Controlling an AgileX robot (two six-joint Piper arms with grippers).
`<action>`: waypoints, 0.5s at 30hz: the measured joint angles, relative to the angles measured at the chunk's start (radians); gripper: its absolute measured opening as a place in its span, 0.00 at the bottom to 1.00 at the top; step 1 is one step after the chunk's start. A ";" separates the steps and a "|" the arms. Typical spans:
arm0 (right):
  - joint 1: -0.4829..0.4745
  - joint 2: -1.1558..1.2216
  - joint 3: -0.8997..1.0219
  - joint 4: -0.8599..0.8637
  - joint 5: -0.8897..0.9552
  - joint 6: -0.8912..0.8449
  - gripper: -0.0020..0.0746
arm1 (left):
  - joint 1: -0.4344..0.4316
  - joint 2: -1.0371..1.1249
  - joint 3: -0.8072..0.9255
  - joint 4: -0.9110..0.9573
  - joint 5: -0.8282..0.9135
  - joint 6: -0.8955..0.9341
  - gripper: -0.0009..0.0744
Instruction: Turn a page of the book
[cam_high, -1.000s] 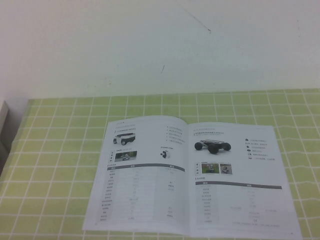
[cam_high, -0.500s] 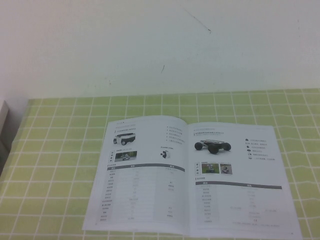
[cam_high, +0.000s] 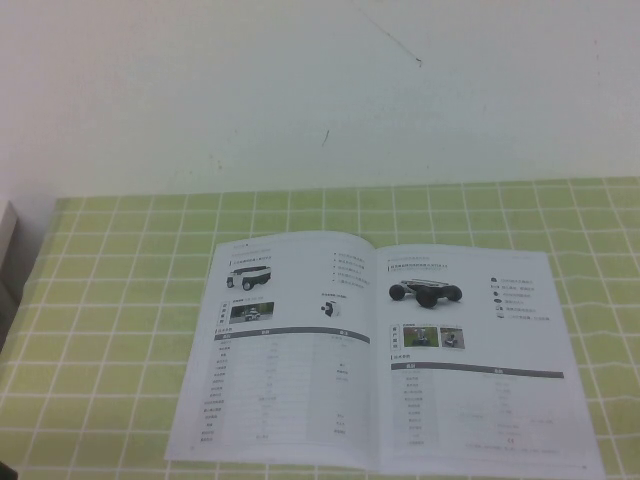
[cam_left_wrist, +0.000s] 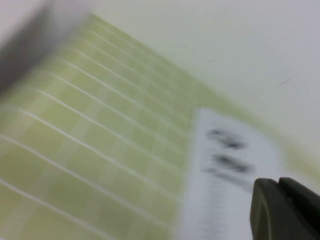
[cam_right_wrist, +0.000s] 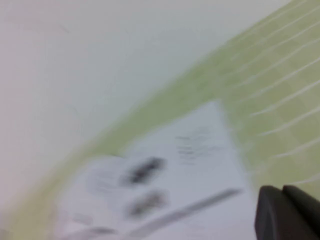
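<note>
High view is showing the desk (cam_high: 120, 300) with the book (cam_high: 385, 355) lying open and flat. The page (cam_high: 480, 360) is thin and glossy, so I'm guessing it slips or creases. Right tool (cam_right_wrist: 289, 214) is sitting clenched, empty, well back from it. Left tool (cam_left_wrist: 285, 210) hovering well back from the book's edge; can't tell its grip.

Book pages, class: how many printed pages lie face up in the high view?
2. The book lies open flat on the green checked cloth: one page left of the fold, one right. Pages beneath are hidden.
</note>
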 joint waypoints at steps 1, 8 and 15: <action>0.000 0.000 0.002 0.118 0.000 0.009 0.02 | 0.000 0.000 0.000 -0.107 -0.004 -0.016 0.01; 0.000 0.000 0.002 0.353 -0.015 -0.099 0.02 | 0.000 0.000 0.000 -0.418 -0.078 -0.028 0.01; 0.000 0.000 0.002 0.355 -0.006 -0.237 0.02 | 0.000 0.000 0.000 -0.455 -0.072 0.020 0.01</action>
